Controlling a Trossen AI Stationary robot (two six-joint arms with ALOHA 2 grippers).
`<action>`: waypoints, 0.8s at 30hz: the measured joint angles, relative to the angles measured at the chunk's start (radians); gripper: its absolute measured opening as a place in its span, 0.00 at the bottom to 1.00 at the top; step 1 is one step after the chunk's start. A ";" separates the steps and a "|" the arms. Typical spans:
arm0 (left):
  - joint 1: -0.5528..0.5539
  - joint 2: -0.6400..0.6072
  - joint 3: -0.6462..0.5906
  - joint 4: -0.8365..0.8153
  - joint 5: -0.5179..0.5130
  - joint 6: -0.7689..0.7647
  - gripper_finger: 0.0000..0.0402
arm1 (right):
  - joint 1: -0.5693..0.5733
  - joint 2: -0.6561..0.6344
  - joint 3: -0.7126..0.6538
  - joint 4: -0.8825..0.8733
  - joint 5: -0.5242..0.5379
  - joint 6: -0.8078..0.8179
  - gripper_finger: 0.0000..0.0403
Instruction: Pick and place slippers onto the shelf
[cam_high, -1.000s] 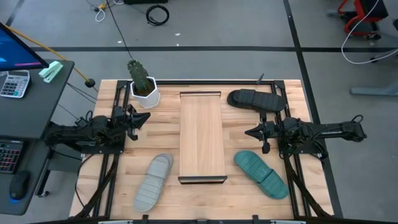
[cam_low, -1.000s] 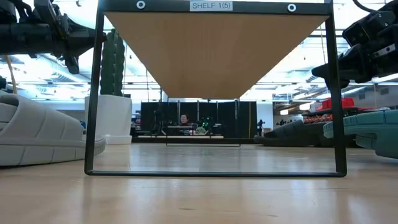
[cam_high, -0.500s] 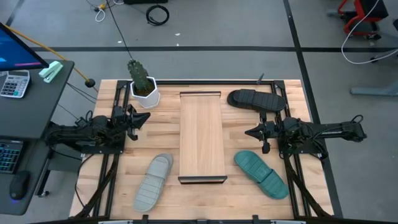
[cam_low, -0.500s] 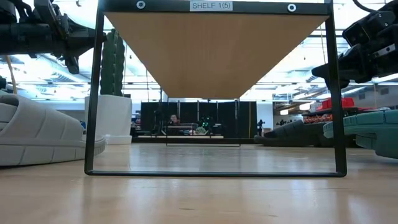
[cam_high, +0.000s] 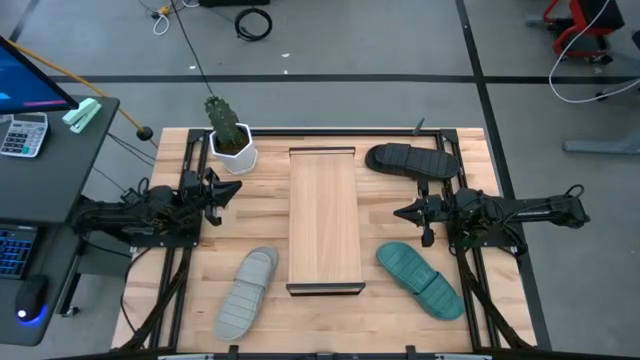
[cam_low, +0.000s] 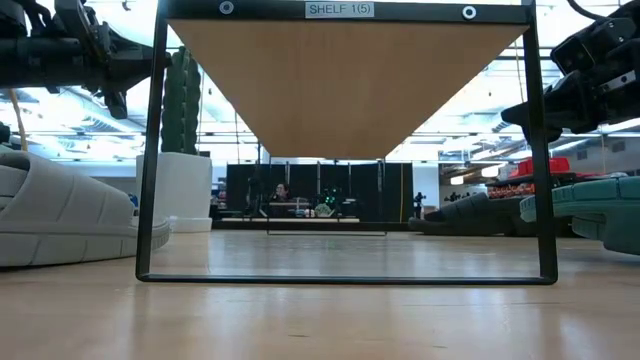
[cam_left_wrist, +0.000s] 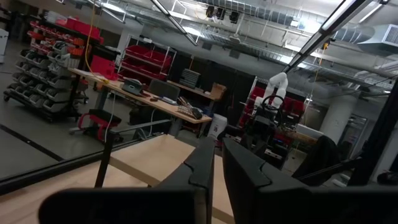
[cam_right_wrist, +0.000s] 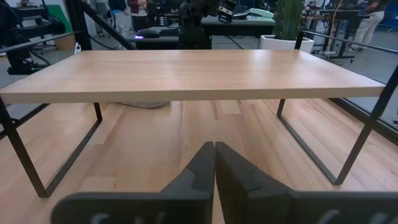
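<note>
Low view cuts off the grey slipper (cam_low: 50, 215) at the frame edge and the teal slipper (cam_low: 590, 210) at the opposite edge. High view shows all three slippers on the tabletop (cam_high: 270, 215): grey left of the shelf, teal right of it, black slipper (cam_high: 412, 160) at the far right corner. My left gripper (cam_high: 222, 192) and right gripper (cam_high: 405, 212) hover either side of the shelf, fingers closed together, holding nothing.
</note>
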 joint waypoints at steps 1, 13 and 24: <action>0.000 0.000 0.000 0.000 0.000 0.000 0.10 | 0.000 0.000 0.000 0.000 0.000 0.000 0.05; 0.000 0.000 0.000 0.000 0.000 0.000 0.07 | 0.000 0.000 0.000 0.000 0.000 0.000 0.05; 0.000 0.000 0.000 0.000 0.000 -0.001 0.09 | 0.000 0.000 0.000 0.000 0.000 -0.002 0.05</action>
